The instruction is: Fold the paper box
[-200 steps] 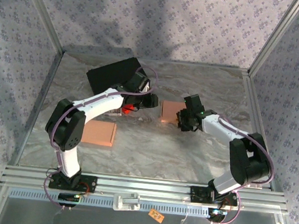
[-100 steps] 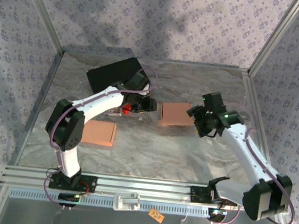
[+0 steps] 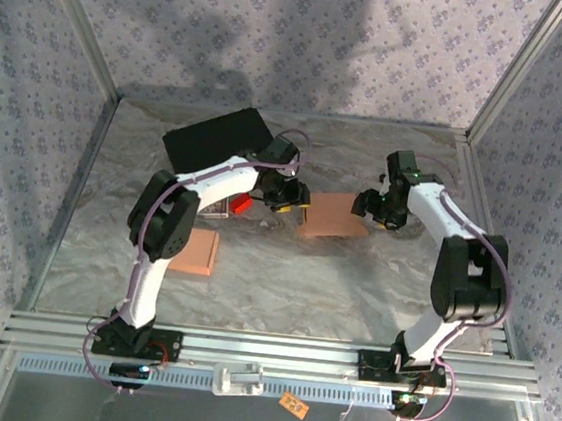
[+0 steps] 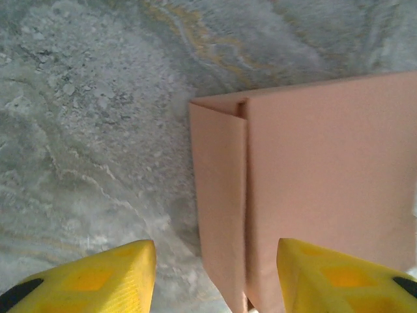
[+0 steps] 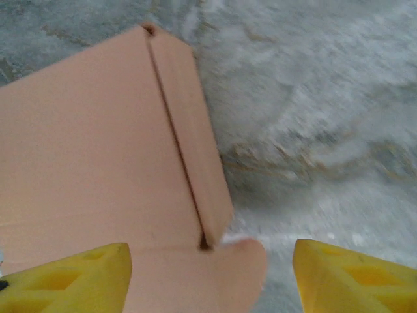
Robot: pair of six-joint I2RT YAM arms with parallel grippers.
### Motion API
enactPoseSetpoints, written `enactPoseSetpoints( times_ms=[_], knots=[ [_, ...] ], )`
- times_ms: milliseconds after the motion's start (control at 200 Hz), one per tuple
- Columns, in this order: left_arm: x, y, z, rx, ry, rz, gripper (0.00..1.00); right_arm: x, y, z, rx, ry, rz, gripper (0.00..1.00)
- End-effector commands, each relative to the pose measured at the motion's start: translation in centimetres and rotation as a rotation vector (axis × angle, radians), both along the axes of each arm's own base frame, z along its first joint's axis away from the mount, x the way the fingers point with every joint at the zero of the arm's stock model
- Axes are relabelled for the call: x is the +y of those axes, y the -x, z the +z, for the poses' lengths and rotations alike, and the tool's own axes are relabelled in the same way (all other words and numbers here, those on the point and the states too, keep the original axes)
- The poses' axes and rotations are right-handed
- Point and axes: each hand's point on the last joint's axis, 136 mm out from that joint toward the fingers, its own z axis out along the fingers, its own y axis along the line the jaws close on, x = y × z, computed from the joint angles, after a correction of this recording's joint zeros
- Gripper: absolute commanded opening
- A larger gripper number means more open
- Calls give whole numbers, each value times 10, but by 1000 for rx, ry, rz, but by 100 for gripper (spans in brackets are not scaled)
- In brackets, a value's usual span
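1. Overall, the walls point(image 3: 279, 39) take up most of the top view: pale lavender fabric with a small repeating flower print on 3 sides, held by slanting aluminium posts point(image 3: 80, 18).
2. The table point(image 3: 285, 271) is a grey marbled sheet with faint tan veins; under the left wrist camera it looks grainy and mottled.
3. A ribbed aluminium rail point(image 3: 266, 355) runs along the near edge and carries both arm bases.
4. A flat black panel point(image 3: 213, 135) lies at the rear left, turned at an angle to the walls.
5. The paper box point(image 3: 333, 214) sits near the table's middle, between the 2 grippers, a tan cardboard piece lying flat with a narrow flap folded along each side.
6. A second tan cardboard piece point(image 3: 194, 250) lies flat on the left, well apart from the first.
7. The left gripper point(image 3: 295, 197) hovers at the box's left edge; seen from the left wrist, its yellow fingers point(image 4: 98, 277) stand apart, 1 over the table and 1 over the cardboard, clamping nothing.
8. The right gripper point(image 3: 370, 204) hovers at the box's right edge, fingers point(image 5: 345, 277) spread wide and gripping nothing.
9. A small red object point(image 3: 240, 204) lies just beside the left gripper.
10. An orange tag point(image 3: 293, 405) lies in front of the rail.
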Motion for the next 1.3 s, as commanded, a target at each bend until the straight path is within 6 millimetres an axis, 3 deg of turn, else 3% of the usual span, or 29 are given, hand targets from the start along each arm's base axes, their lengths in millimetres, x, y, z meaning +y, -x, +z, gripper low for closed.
enactPoseSetpoints(
  times_ms=[0,195,360,580,745,850,1004,1089,1224,1294],
  knots=[
    [-16,-9,14,-18,53,9,51,13,-28,9,-68,-52,93,64],
    [-16,-3,-3,7,24,6,50,17,-28,-20,22,-53,102,55],
    [-15,1,-9,16,19,1,46,5,-19,-39,92,26,80,49],
    [-13,5,-13,21,20,3,37,11,-19,-32,68,23,100,41],
    [-15,6,-14,19,37,1,34,21,-20,-6,-7,-23,111,47],
    [-17,6,-14,11,58,-1,33,22,-20,7,-65,-87,106,57],
    [-17,7,-14,11,62,-1,26,17,-15,-6,-22,-137,142,63],
    [-12,9,-16,5,50,3,18,14,-16,-7,-35,-178,145,67],
    [-3,10,-18,7,46,9,16,12,-17,-10,-31,-220,166,71],
    [2,10,-19,5,51,12,16,20,-18,-5,-42,-280,195,72]
  ],
)
